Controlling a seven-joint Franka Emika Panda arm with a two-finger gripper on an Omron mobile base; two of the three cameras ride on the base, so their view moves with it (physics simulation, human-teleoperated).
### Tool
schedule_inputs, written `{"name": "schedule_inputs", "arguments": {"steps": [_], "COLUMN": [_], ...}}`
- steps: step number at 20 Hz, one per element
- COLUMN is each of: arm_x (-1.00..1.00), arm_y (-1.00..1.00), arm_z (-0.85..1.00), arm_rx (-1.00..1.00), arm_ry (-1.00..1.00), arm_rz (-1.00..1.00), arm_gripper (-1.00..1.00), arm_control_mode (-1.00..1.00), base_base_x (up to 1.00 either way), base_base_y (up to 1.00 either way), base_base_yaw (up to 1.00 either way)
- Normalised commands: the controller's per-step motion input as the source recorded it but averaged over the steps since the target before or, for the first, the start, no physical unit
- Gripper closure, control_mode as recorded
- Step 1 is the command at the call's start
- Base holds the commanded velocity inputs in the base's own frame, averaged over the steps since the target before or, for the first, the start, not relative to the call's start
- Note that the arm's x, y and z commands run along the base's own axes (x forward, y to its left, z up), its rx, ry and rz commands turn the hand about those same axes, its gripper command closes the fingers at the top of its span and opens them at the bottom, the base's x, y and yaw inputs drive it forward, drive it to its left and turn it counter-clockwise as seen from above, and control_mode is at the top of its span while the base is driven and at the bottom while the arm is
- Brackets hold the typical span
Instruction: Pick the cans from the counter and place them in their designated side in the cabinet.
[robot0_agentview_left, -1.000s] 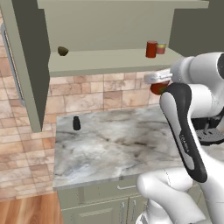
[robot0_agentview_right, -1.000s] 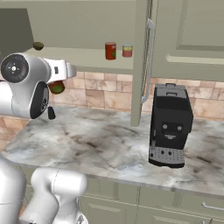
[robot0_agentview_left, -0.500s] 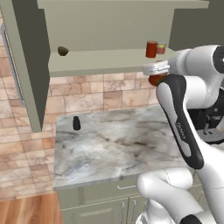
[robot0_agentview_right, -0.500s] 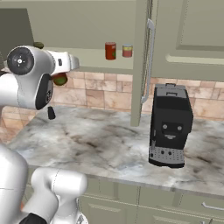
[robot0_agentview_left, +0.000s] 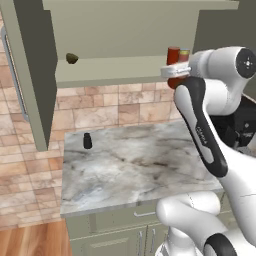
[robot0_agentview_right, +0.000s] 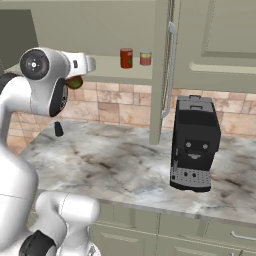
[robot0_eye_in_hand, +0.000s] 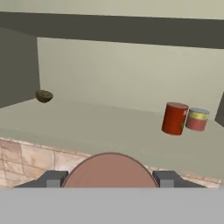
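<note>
One round fruit (robot0_eye_in_hand: 109, 169) is sitting between the jaws of the gripper (robot0_eye_in_hand: 109, 178), which are closing narrowly on its sides, just before the shelf (robot0_eye_in_hand: 87, 127) edge. One bottle (robot0_agentview_left: 87, 141) is standing on the desk (robot0_agentview_left: 135, 165). Farther in, two cans are standing together at the cabinet's right: red can (robot0_eye_in_hand: 174, 118), short can (robot0_eye_in_hand: 197, 119). One brown lump (robot0_eye_in_hand: 44, 96) is lying far left

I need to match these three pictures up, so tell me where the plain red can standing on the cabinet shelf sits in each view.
Left base view: upper right, plain red can at the right end of the cabinet shelf.
Right base view: top centre, on the shelf.
Hand view: right of centre, on the shelf.
Shared landmark: the shorter red-and-yellow can, close on its right in every view.
</note>
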Motion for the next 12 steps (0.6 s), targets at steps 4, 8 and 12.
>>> {"name": "schedule_inputs", "arguments": {"steps": [4, 8, 12], "arm_x": [0.34, 0.29, 0.34], "arm_y": [-0.07, -0.13, -0.08], "arm_z": [0.11, 0.04, 0.05], "arm_rx": [0.0, -0.02, 0.0], "arm_ry": [-0.03, -0.07, -0.03], "arm_rz": [0.0, 0.03, 0.01], "arm_gripper": [1.0, 1.0, 1.0], "arm_control_mode": [-1.0, -1.0, -1.0], "base_base_x": [0.0, 0.0, 0.0], "base_base_y": [0.0, 0.0, 0.0], "base_base_yaw": [0.0, 0.0, 0.0]}}
